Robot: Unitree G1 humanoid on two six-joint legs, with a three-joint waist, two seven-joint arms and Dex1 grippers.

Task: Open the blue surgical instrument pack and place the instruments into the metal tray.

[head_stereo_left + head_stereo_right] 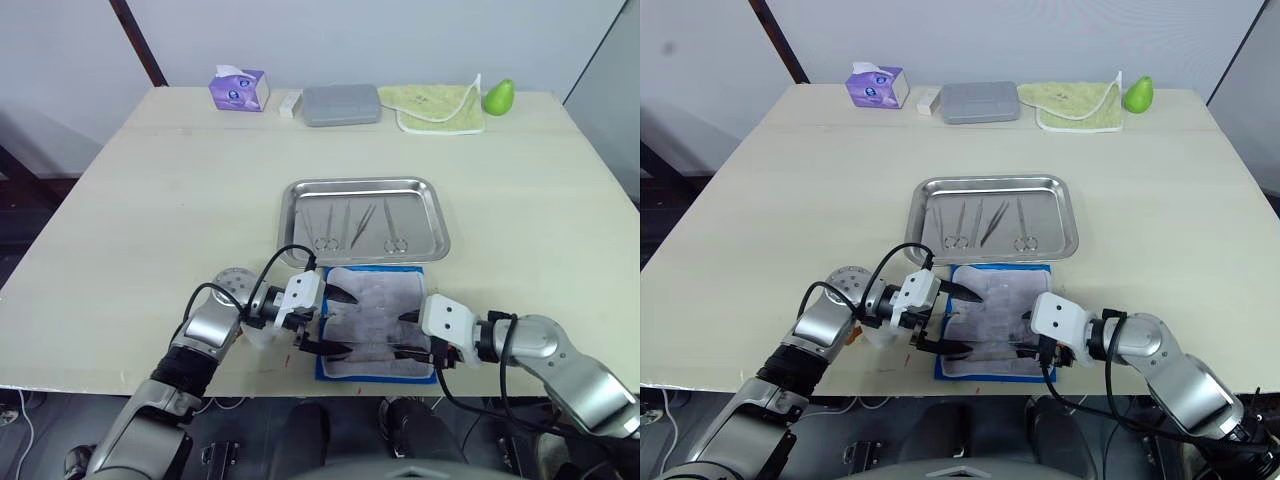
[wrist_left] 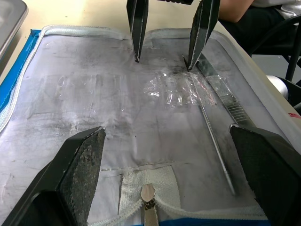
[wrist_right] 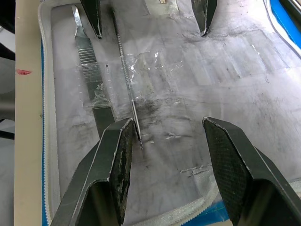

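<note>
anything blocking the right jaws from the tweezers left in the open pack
Nothing solid: the right gripper hangs open right over the tweezers in the pack. Clear tape lies across them, though, and may hold them down.

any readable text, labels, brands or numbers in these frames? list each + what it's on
None can be read.
Purple tissue box: white markings on its front, too small to read.
Blue surgical instrument pack: lies open, pale inside up; no print legible.
Metal tray, grey box: no markings seen.
</note>
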